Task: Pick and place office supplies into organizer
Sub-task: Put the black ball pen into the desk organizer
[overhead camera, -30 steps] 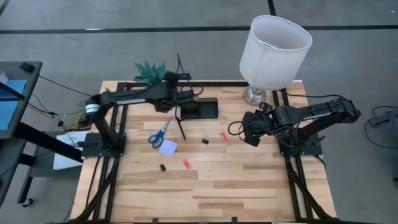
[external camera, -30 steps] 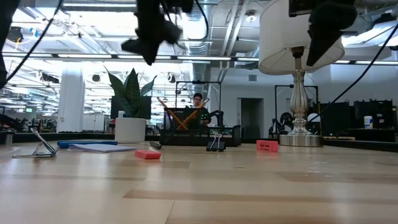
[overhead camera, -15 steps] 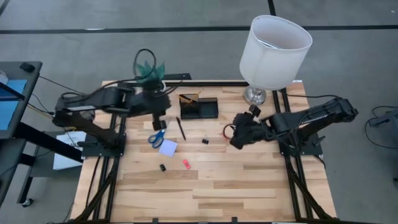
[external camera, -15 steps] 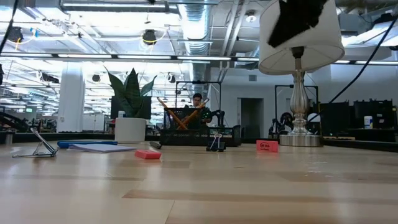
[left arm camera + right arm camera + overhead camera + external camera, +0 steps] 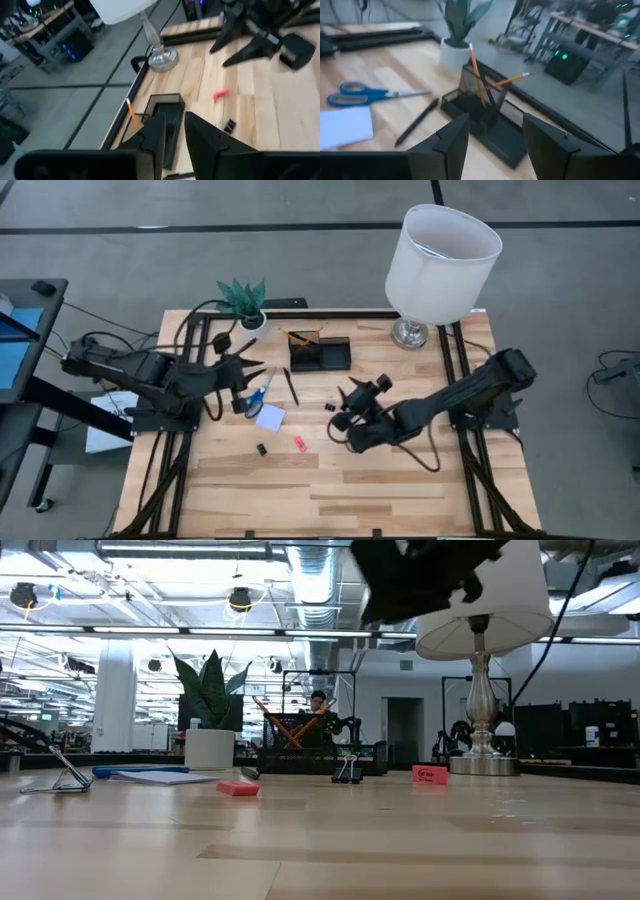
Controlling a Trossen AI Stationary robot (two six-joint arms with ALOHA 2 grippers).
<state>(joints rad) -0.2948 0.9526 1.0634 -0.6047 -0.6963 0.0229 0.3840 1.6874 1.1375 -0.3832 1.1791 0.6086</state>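
At the organizer (image 5: 320,354), two orange pens (image 5: 479,80) upright in the cup. At its 8 o'clock, left gripper (image 5: 258,368), fingers narrow, empty, beside scissors (image 5: 256,394). At 5 o'clock, right gripper (image 5: 340,398), fingers wide, empty.

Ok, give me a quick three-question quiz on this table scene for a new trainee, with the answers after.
1. True or false: the two orange pens already stand in the organizer.
2. Which lies closest to the blue-handled scissors? A) the lamp B) the lavender note pad C) the pink piece
3. Fill in: the right gripper hangs above the table with its jaws ____ and nothing in them.

Key: 1 true; 2 B; 3 open.
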